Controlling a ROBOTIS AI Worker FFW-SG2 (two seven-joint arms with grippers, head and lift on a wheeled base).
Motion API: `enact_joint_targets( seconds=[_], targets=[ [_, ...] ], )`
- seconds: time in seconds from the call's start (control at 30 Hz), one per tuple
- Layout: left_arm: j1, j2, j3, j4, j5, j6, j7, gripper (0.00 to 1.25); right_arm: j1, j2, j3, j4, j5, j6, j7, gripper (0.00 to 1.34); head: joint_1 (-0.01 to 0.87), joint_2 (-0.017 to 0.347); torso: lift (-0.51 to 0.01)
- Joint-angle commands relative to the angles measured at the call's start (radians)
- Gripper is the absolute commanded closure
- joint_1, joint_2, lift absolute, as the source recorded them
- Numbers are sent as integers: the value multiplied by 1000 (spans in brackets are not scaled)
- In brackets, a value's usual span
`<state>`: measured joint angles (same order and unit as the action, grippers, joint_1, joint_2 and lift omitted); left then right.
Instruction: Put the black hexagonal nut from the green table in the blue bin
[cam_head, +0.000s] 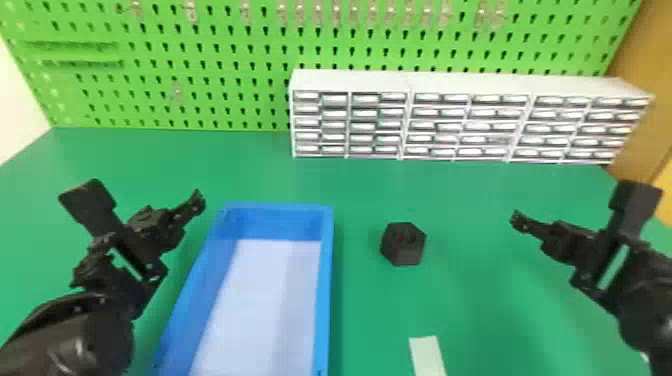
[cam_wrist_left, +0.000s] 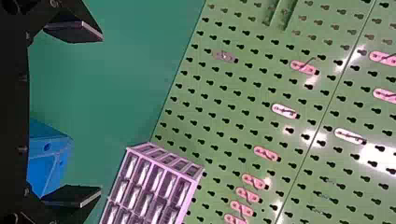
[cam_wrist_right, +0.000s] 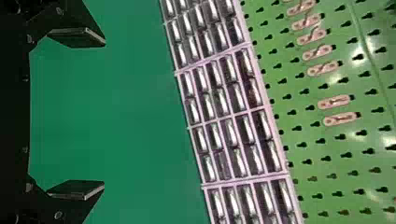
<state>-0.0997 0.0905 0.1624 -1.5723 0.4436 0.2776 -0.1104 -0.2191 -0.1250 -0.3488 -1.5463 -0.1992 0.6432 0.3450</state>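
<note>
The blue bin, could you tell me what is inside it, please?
Inside the blue bin, a pale bottom shows; the nut lies outside it. The near end runs past the head view's bottom edge, so that part cannot be seen.

I'm black nearly all over. My left forearm is a smooth, rounded shell with a dull gloss, and my right forearm is just as dark. My left gripper and right gripper are angular black metal-looking claws, with small round screw heads on their dark frames and flat, tapering black fingers edged in dull grey.
</note>
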Motion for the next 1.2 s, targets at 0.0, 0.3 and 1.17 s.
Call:
enact_joint_targets(
  seconds=[0.0, 0.3, 1.17],
  targets=[
    [0, 2, 2, 0, -2, 0, -2, 127, -69, 5, 21, -3, 78, 124, 0, 213, 666, 32, -100],
    [-6, 2, -9, 0, -16, 0, -3, 127, -183, -47, 131, -1, 173, 374, -1, 213, 666, 32, -100],
    [-12, 15, -41, 0, -19, 0, -5, 127, -359, -30, 320, 66, 268, 642, -1, 211, 666, 32, -100]
  ],
)
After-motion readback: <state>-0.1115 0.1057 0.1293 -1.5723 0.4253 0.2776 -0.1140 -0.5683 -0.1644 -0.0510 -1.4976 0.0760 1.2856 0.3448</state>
